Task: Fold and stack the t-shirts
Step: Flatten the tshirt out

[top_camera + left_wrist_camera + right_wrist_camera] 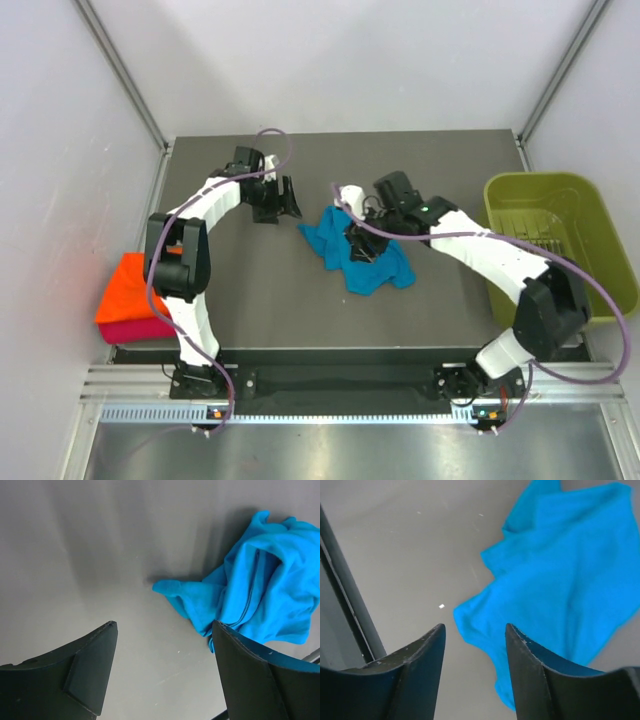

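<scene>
Top external: crumpled teal t-shirt [345,268] mid-frame, table [260,290] showing along its left and lower edges.
Left gripper [292,197] spread, empty, upper left of shirt; right gripper [362,248] over it, 2 fingers parted, gripping nothing.

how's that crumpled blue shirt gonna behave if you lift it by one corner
Probably floppy: the blue t-shirt lies in a creased, bunched heap on the table, so it would likely drape and unfold unevenly. Its folds look thin, so likely light. Pushed, it would probably bunch up rather than slide whole.
</scene>
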`<state>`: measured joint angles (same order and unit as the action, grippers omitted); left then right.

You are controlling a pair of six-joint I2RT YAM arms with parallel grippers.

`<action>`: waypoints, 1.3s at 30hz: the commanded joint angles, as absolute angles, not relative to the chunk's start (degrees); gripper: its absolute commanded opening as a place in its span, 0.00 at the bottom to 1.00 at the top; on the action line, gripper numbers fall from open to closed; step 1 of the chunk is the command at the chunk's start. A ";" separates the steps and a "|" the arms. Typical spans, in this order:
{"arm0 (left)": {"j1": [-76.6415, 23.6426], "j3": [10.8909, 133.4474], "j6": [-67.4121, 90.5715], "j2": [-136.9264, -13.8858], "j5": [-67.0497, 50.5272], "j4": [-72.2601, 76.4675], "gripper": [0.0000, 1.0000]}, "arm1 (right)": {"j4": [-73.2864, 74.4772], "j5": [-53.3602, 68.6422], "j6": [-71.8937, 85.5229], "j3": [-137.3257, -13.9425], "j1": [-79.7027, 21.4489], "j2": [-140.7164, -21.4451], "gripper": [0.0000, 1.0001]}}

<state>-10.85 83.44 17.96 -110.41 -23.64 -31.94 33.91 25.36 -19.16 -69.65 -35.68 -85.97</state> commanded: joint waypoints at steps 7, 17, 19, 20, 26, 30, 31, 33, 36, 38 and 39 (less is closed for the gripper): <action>-8.00 89.30 20.74 -109.07 -27.77 -29.36 0.80 | 33.22 23.83 -20.22 -72.69 -45.69 -100.36 0.47; -6.77 91.05 23.38 -106.52 -30.85 -27.43 0.81 | 29.80 10.03 -20.74 -71.37 -46.49 -104.94 0.29; -6.77 91.58 23.91 -106.79 -31.29 -27.25 0.81 | 30.06 8.53 -21.44 -71.45 -46.76 -105.73 0.31; -6.77 91.76 23.91 -106.96 -31.29 -27.25 0.81 | 30.67 8.53 -21.62 -72.06 -46.76 -106.69 0.31; -6.68 92.90 23.47 -107.23 -30.76 -27.51 0.81 | 32.26 8.62 -22.32 -72.51 -47.99 -108.37 0.31; -6.59 92.81 23.38 -107.23 -30.50 -27.51 0.81 | 32.78 7.39 -23.02 -73.39 -48.95 -109.07 0.00; -6.59 92.73 23.38 -107.05 -30.50 -27.60 0.81 | 32.87 6.77 -23.11 -73.82 -48.96 -108.72 0.00; -6.50 92.37 23.38 -106.79 -29.71 -27.77 0.80 | 33.48 4.58 -23.64 -74.96 -48.87 -106.80 0.00; -6.42 91.93 22.85 -106.35 -27.16 -28.47 0.79 | 33.57 0.36 -24.87 -79.95 -47.30 -99.70 0.00; -6.42 91.67 22.24 -106.35 -26.37 -28.56 0.79 | 34.27 0.18 -26.36 -82.87 -45.80 -97.04 0.00; -6.33 91.76 22.06 -106.43 -26.02 -28.74 0.79 | 34.89 -1.22 -28.63 -84.62 -44.75 -95.99 0.00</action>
